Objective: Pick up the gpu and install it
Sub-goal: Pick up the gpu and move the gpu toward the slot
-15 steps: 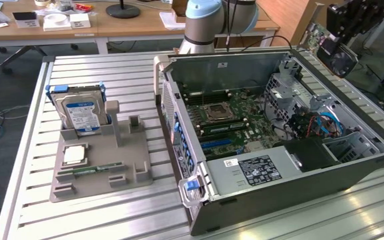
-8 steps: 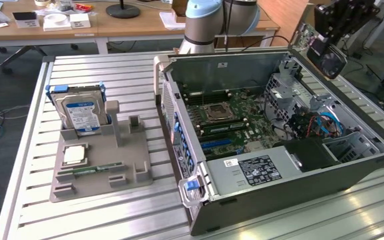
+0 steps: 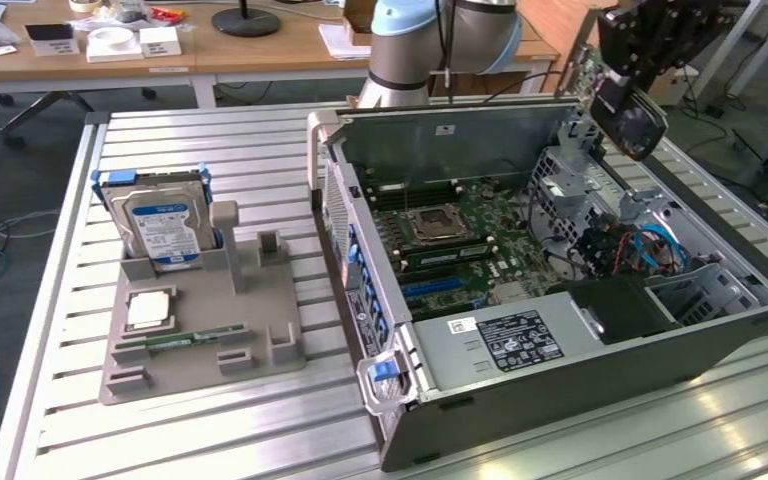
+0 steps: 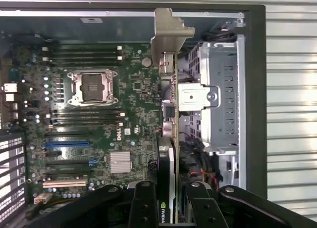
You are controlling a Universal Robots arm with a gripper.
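Half is looking done: the gripper (image 4: 171, 204) is clenching the gpu (image 3: 624, 118) above a corner of the open computer case (image 3: 558, 400), not yet seated.

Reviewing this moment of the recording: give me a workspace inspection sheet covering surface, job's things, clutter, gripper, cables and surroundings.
Surface: slatted metal table, carrying an open computer case and a grey fixture tray.
Job's things: gpu held in the air above the open case, not seated on the motherboard.
Clutter: on the tray, an upright hard drive, a square chip and a memory stick.
Gripper: gripper shut on the gpu, which hangs edge-on over the case.
Cables: blue and orange cables inside the case.
Surroundings: wooden desks with small boxes behind the table.
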